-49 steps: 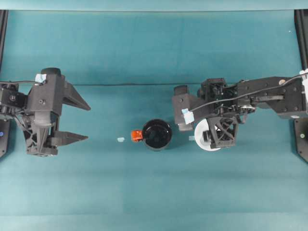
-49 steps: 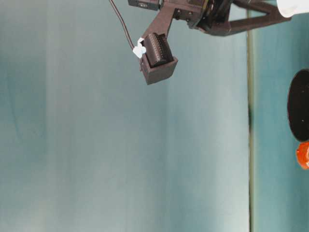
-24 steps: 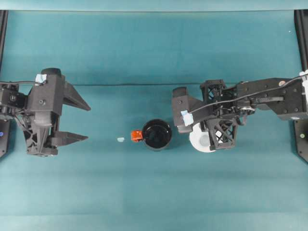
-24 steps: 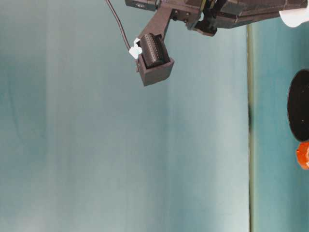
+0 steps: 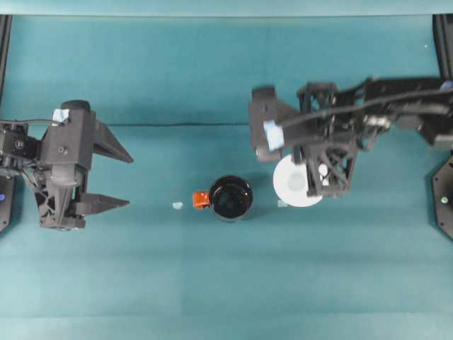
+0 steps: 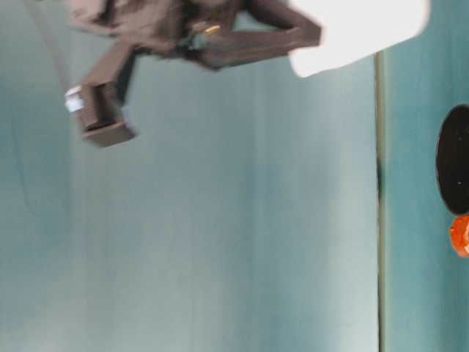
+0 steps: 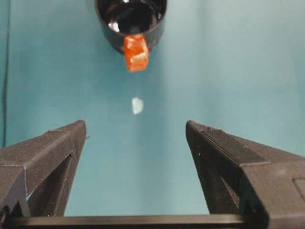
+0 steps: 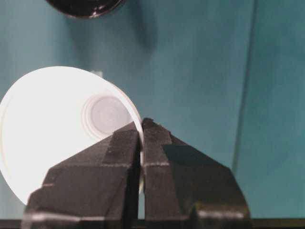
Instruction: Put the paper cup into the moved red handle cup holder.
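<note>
Holding the paper cup (image 5: 294,182) by its rim, I am pinching it tight in my right pincer (image 8: 141,131), up off the table and beside the red handle cup holder (image 5: 231,197). My left pincer (image 5: 120,178) is waiting, spread wide. Next I think I need to line the cup over the black hole.

no readable text, labels, brand marks, numbers or signs on any surface shown

The cup (image 6: 359,33) and right arm (image 6: 183,37) are blurred at table level; the holder (image 6: 456,158) is cut off there.
</note>
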{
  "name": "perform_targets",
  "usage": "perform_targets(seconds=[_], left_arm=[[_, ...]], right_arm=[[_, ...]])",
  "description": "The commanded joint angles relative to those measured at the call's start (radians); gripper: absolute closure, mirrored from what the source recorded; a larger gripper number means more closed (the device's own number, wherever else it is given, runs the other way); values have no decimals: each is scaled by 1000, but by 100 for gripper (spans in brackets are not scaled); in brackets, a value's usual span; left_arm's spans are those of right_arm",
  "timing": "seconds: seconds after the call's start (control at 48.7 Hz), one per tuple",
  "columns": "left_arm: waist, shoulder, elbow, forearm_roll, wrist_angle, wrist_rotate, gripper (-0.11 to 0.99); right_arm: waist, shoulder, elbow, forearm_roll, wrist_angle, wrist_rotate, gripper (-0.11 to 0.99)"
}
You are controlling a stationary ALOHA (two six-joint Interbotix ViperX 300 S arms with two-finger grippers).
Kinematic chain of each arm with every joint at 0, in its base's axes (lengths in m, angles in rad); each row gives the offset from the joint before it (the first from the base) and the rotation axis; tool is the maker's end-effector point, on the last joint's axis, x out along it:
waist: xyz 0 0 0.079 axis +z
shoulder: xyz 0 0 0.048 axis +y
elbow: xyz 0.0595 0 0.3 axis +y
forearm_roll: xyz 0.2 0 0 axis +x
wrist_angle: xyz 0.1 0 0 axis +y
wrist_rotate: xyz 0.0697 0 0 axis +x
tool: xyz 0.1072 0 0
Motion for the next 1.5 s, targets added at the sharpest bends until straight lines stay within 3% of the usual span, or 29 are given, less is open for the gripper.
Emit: perform_targets(seconds=[0.0, 0.123, 0.308, 0.534, 0.698, 0.842, 1.047, 1.478], left_arm=[[-3, -5, -12, 3, -8, -2, -3], [-3, -5, -12, 3, -6, -3, -3], [-3, -3, -11, 3, -8, -3, -3], [-3, -5, -11, 3, -6, -3, -3], [-3, -3, -11, 3, -8, -3, -2], [-3, -5, -11, 3, -8, -3, -3], [-3, 2, -15, 3, -8, -5, -3], [-3, 14, -23, 3, -8, -3, -3]], right_arm=[[-5, -2, -67, 12, 11, -2, 99], [-5, 34, -115, 26, -20, 8, 99], [-6, 74, -153, 26, -91, 40, 99], [0, 123, -169, 46, -124, 110, 99], [14, 147, -152, 46, -193, 144, 99], [26, 172, -123, 46, -244, 149, 99], [44, 218, -107, 60, -279, 147, 99], [51, 291, -92, 60, -328, 146, 99]])
